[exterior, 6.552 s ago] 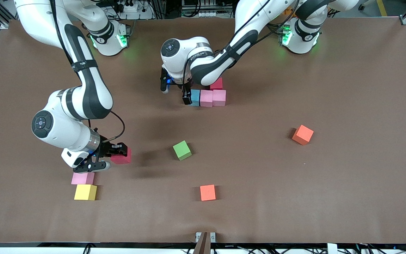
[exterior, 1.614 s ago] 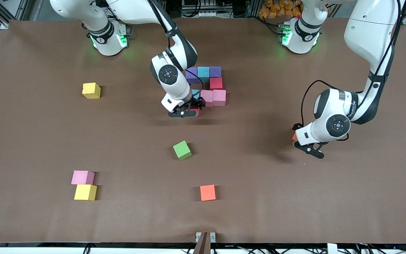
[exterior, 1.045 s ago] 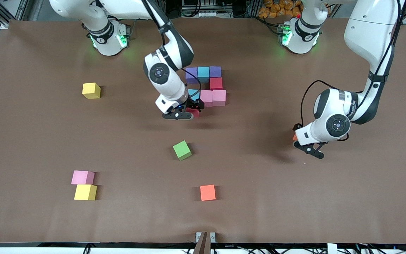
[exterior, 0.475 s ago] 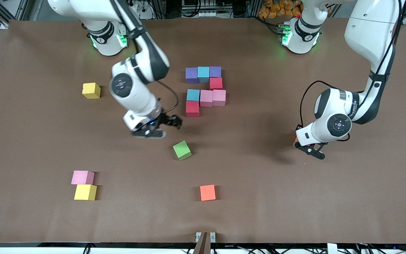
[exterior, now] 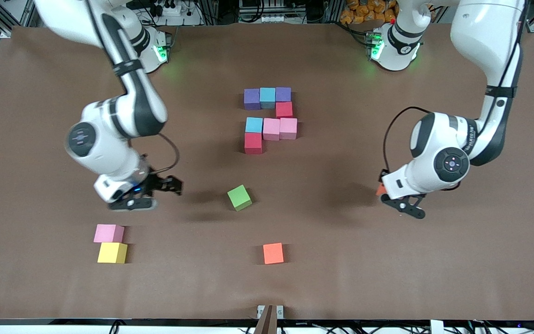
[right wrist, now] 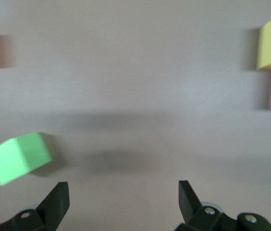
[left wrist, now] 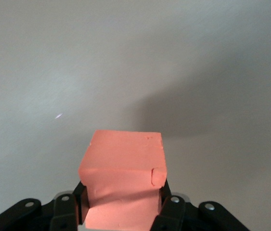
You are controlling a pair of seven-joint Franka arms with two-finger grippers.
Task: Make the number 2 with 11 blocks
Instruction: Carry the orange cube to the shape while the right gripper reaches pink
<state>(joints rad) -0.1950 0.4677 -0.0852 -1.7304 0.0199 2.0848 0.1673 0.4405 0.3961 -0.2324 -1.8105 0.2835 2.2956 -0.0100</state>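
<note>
My left tool (left wrist: 121, 211) clenched orange block (left wrist: 123, 180), lifted above counter (exterior: 457, 260) at left arm's end. My right tool (right wrist: 121, 202) spread wide, empty, over bare counter between green block (exterior: 239, 197) and pink block (exterior: 108, 233), which touched yellow cube (exterior: 112, 253). Unfinished number 2 (exterior: 270, 118) ran lengthwise from bases toward front camera. No readable writing.

Brown table (exterior: 387, 278). Upper centre of the front frame: partial number 2 (exterior: 270, 119) of eight touching cubes. Mid-frame: loose green cube (exterior: 239, 197). Lower centre: orange-red cube (exterior: 273, 253). Lower left corner area: pink cube (exterior: 108, 233) touching yellow cube (exterior: 112, 253), the yellow one lower in frame.
</note>
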